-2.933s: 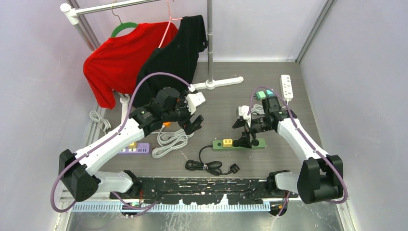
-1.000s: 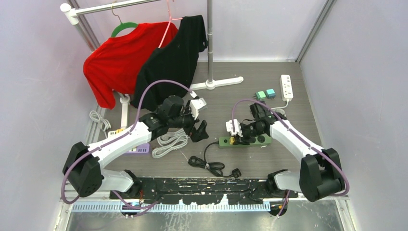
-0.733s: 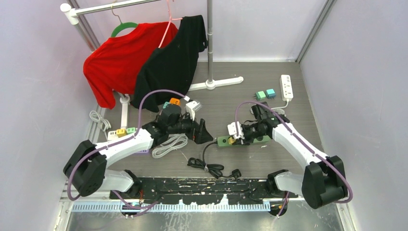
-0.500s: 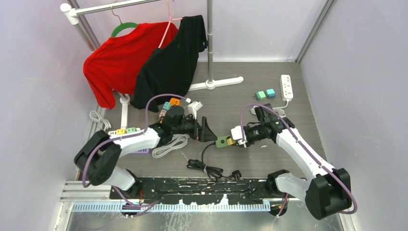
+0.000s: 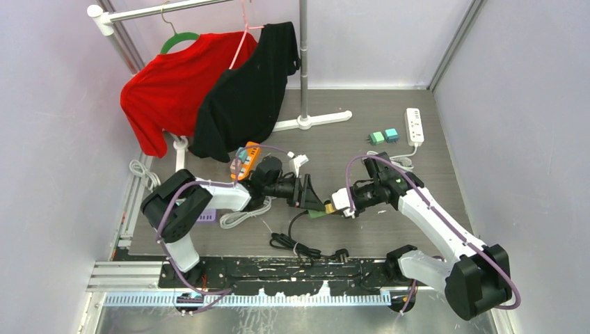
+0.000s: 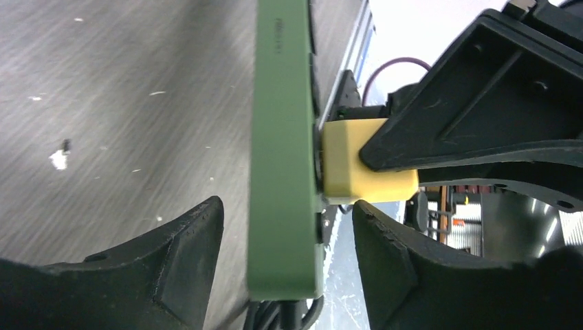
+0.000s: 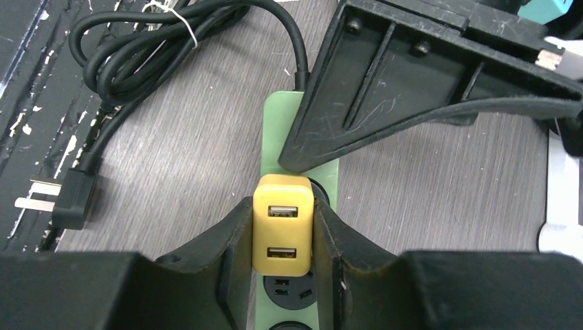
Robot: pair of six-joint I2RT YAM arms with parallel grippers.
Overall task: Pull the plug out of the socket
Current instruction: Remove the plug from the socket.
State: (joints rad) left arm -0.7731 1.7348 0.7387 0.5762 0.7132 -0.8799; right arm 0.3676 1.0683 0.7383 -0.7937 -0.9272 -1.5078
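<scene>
Yellow plug (image 7: pixel 282 223) sits pushed into the green power strip (image 6: pixel 282 137), mid tabletop and a little toward the near edge, between the two arms. Right gripper (image 7: pixel 280 208) is pressed together on the plug, one finger flat on each side face, USB ports facing the wrist camera. Left gripper (image 6: pixel 285 213) straddles the strip just beside the plug, jaws spread, with a gap visible on both long edges, so nothing is clamped there yet. Whether the strip lies flat on the tabletop or is tipped up, you cannot tell from these views. Reckon the plug a small, hard, light plastic block with smooth sides. It may slip if you pinch only the tip, so keep the pads low on the flat faces, near the strip. Only pin friction should hold it. The strip looks stiff but light and will likely come up with the plug unless braced, so take it across its long edges, close to the socket. The black cord (image 5: pixel 296 241) lies coiled and slack toward the near edge and should not drag. Pull straight out along the pins, without rocking.
</scene>
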